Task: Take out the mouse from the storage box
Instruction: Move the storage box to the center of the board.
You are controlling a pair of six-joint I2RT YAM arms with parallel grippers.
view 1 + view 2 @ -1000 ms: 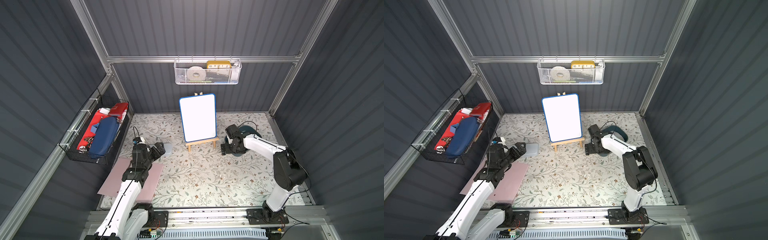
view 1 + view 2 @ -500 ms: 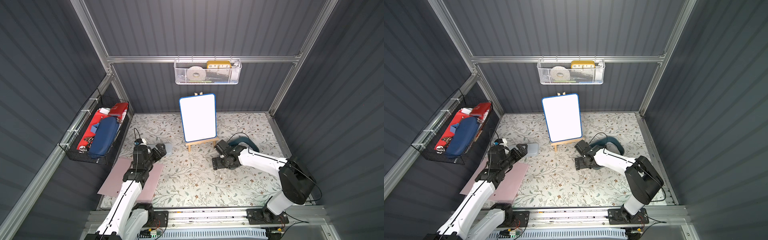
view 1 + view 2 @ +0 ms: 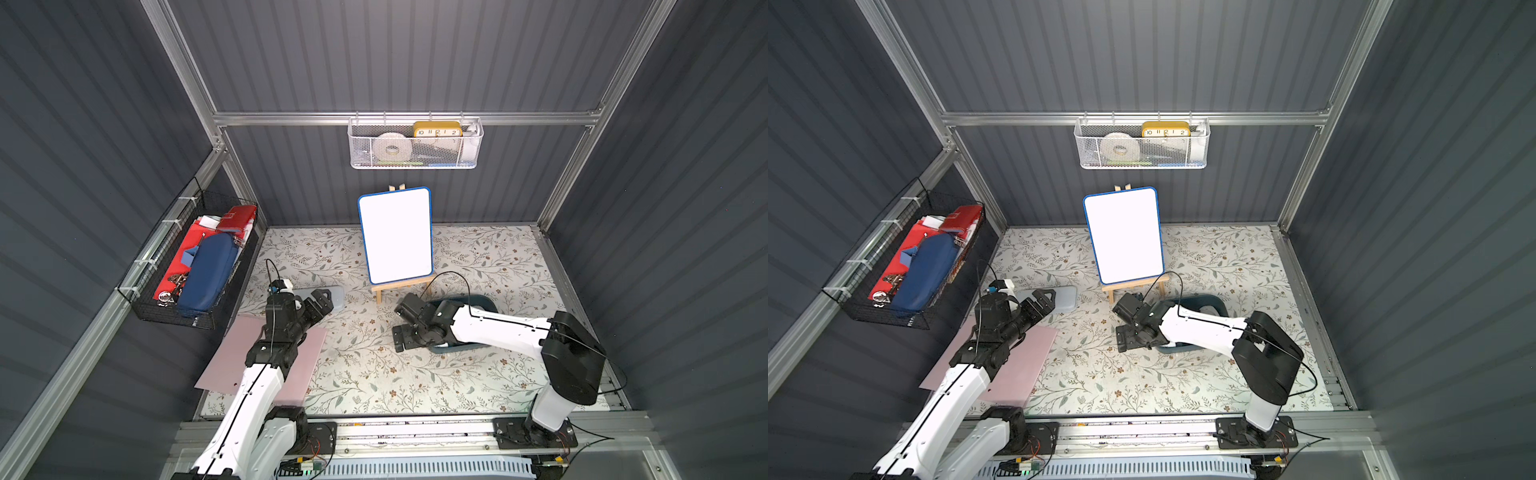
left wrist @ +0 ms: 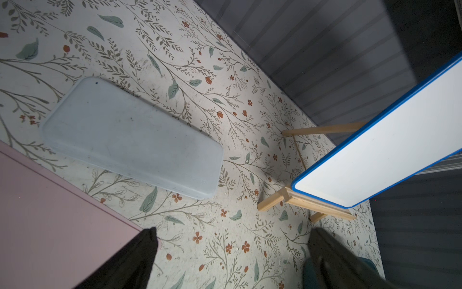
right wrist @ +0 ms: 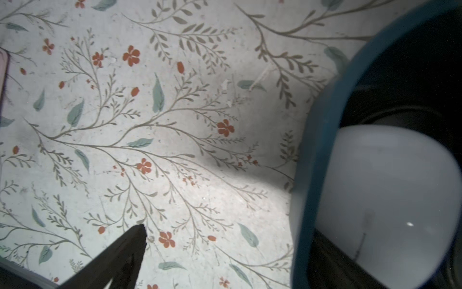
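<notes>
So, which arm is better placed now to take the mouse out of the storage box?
Right. The right gripper, open, is beside the storage box, whose white mouse shows close in its wrist view. The left gripper is far off, near the pale case.

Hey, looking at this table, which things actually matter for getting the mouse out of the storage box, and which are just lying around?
Part of the job: storage box, white mouse inside it, right end effector, open beside the box.

Just lying about: pale blue-grey case, whiteboard, pink mat, white mesh basket, black wire basket.
</notes>
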